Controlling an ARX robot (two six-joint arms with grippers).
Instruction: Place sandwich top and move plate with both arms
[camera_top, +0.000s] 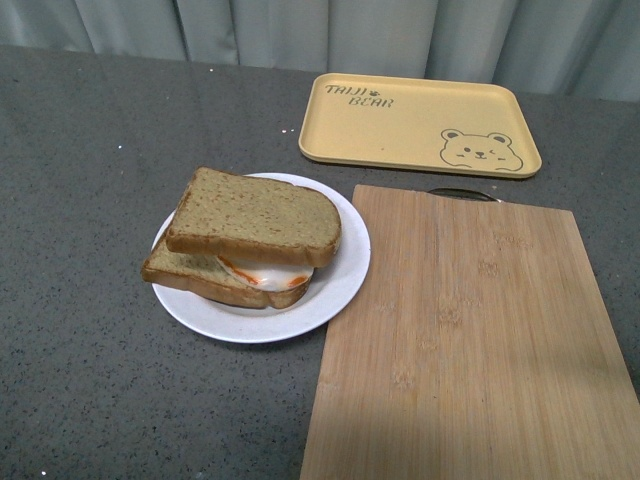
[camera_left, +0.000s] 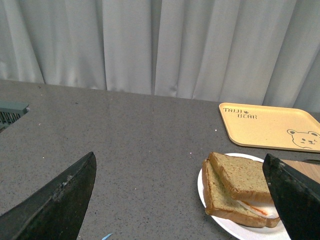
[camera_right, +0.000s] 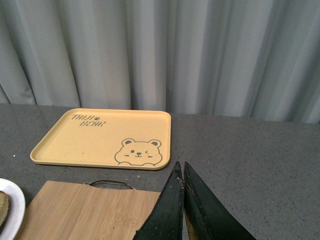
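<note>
From the front, neither of my arms shows. The plate (camera_top: 350, 262) sits on the grey table (camera_top: 80, 360). The sandwich top (camera_top: 255, 212) lies on it, stacked askew over the lower slice (camera_top: 195, 275), with fried egg (camera_top: 275, 275) peeking out between them. A bamboo cutting board (camera_top: 470, 340) lies just beside the plate on its right; whether they touch I cannot tell. Beyond the board rests the yellow tray (camera_top: 400, 130) with its bear drawing.

From my left wrist, my left gripper (camera_left: 180, 156) is held above the table, its two black fingers (camera_left: 60, 202) spread wide and holding nothing. One finger partly hides the plate and sandwich. The tray lies beyond them, before a pale curtain (camera_left: 150, 45).

From my right wrist, my right gripper (camera_right: 181, 165) has its fingers pressed together tip to tip, with nothing between them. It is held high above the table, short of the board's far corner and metal handle (camera_right: 111, 183). The tray lies just past the board.
</note>
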